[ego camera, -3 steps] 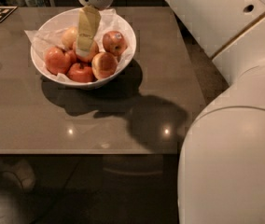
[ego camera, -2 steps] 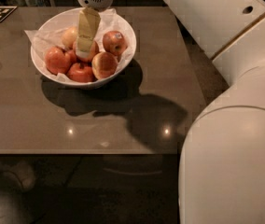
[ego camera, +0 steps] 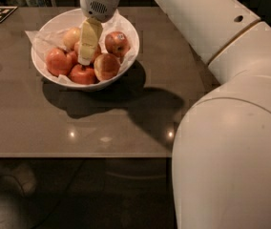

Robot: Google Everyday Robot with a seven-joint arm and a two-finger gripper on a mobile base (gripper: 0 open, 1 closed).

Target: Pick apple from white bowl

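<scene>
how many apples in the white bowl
6: left apple, front apple, front-right apple, back-right apple, pale back apple, central apple under the pincer. Others may be hidden.

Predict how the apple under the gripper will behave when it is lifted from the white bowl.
The apple looks round and glossy, so it may slip or roll if held off-centre. It sits wedged among other apples in the white bowl, so neighbours will probably shift. The gripper hangs over it, among the fruit.
</scene>
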